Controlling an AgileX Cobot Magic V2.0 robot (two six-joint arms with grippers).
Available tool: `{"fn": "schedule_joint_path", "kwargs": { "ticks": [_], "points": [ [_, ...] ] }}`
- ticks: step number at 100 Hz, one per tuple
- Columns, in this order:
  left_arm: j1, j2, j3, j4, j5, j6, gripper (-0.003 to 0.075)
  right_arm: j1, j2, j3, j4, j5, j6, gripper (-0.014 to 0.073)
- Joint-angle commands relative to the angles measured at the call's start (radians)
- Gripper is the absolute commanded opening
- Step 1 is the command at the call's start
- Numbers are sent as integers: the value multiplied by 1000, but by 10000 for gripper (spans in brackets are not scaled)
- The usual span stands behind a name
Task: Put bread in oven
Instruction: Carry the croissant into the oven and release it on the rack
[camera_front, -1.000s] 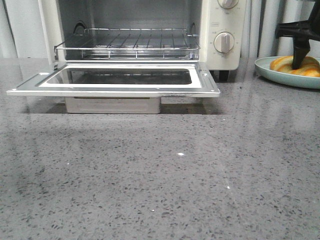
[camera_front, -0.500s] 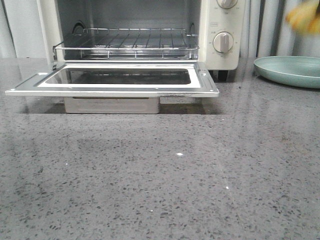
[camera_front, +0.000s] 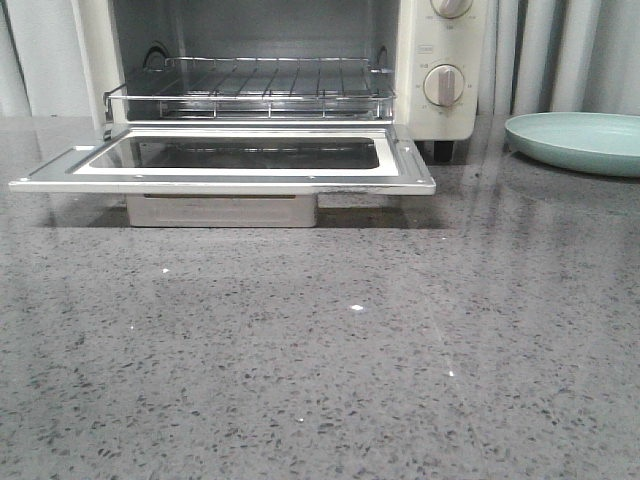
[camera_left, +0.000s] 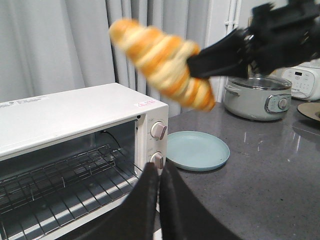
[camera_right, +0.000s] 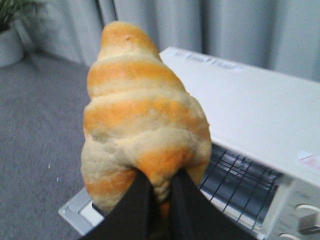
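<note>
The cream-white oven stands at the back of the grey counter with its glass door dropped open and its wire rack bare. My right gripper is shut on the bread, a golden-orange striped roll, and holds it high in the air above the oven and the open door. The left wrist view shows the bread held up by the right gripper. My left gripper is shut and empty, away from the oven. Neither gripper shows in the front view.
A pale teal plate lies empty on the counter right of the oven; it also shows in the left wrist view. A grey pot and a white cooker stand further back on the right. Grey curtains hang behind.
The right gripper lifted the bread off the teal plate and rose out of the front view. The plate is now empty.
</note>
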Motion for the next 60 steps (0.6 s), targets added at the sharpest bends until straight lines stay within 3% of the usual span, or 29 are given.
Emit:
{"fn": "schedule_joint_path", "kwargs": {
  "ticks": [1, 12, 33, 60],
  "points": [
    [2, -1, -26, -44, -46, -8, -22, 42, 80, -25, -31, -48, -36, -61],
    [2, -3, -28, -55, -44, -8, -22, 43, 209, -25, -61, -69, -36, -61],
    [2, -3, -30, -55, -11, -8, -22, 36, 391, -98, -284, -116, -36, -61],
    [2, -3, -30, -55, 8, -8, -22, -10, 546, -290, -325, -103, -36, -61]
  ]
}}
